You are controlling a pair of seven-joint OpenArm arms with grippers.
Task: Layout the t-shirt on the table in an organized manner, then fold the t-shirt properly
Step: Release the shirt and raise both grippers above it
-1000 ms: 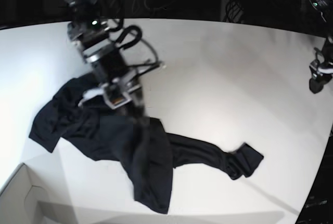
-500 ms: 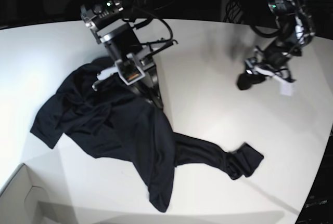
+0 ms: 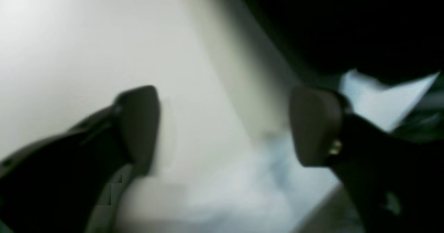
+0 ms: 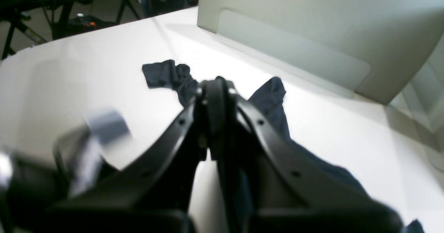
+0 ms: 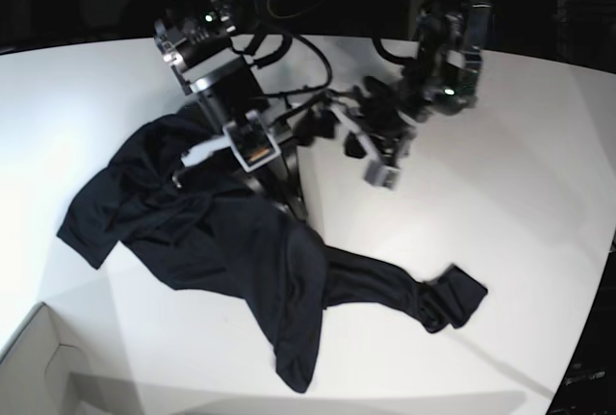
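Cardboard box sat at the near corner, just clear of the cloth. Next out, the t-shirt lay crumpled on the table, nowhere near flat: bulk bunched toward the right arm's side, one fold hanging toward the near edge, one long twisted strip running out to a knotted end on the other side. Beyond that, the right gripper was clenched, jaws pressed together in the wrist view, tips nearly level and held high above the table; I couldn't tell whether cloth was pinched between them. Farthest back, the left gripper hung over bare table behind the shirt, jaws spread wide, fingers with nothing between them, so released and empty. Judgement: the shirt looked light, limp and non-slippery on that matte top; it'll drape and drag instead of holding shape, so one grip just stretches it. Better to pinch seams: left takes the knotted end or a hem corner, right takes a shoulder or collar, then pull apart low to spread it.
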